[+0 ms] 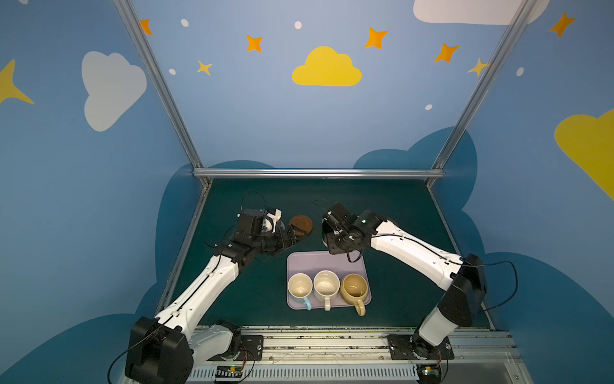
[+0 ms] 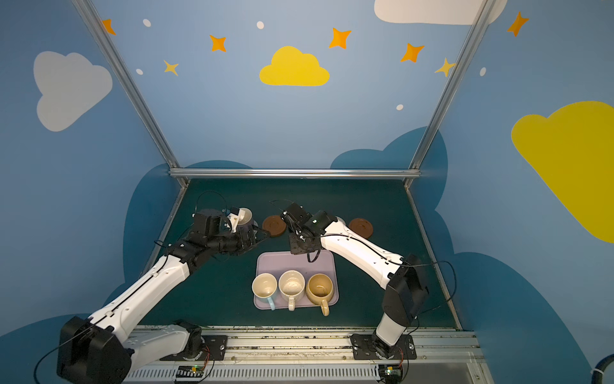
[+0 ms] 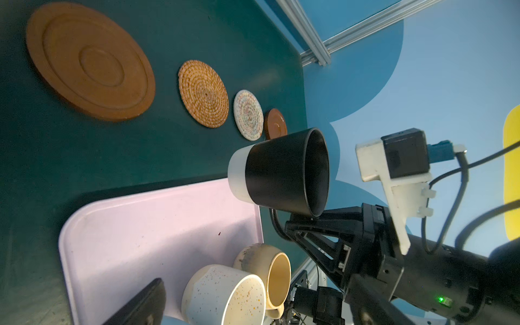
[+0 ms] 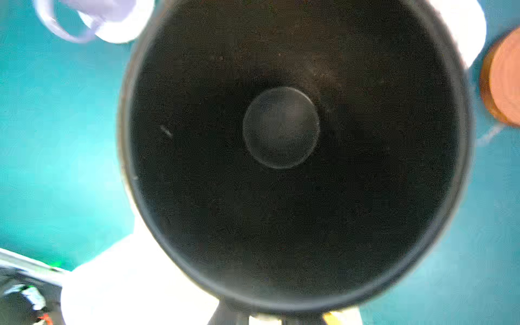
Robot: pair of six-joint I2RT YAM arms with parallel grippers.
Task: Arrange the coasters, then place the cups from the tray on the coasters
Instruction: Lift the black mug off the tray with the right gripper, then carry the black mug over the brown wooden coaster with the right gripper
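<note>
My right gripper (image 3: 298, 221) is shut on the handle of the black cup (image 3: 281, 171), held off the table beyond the tray's (image 1: 319, 261) far edge. This cup fills the right wrist view (image 4: 281, 126). Four coasters lie in a row: a brown wooden one (image 3: 90, 62), an orange woven one (image 3: 203, 94), a pale woven one (image 3: 248, 114) and a second brown one (image 3: 275, 123). The light blue (image 1: 300, 286), speckled cream (image 1: 326, 284) and mustard (image 1: 355, 287) cups stand on the tray. The lilac cup (image 2: 244, 216) stands at the back left. My left gripper (image 2: 257, 237) is open and empty beside it.
Aluminium frame rails (image 1: 315, 173) and blue walls close the green table (image 1: 398, 299) at the back and sides. Both arms reach in from the front rail (image 1: 332, 342). In both top views the right arm covers the woven coasters.
</note>
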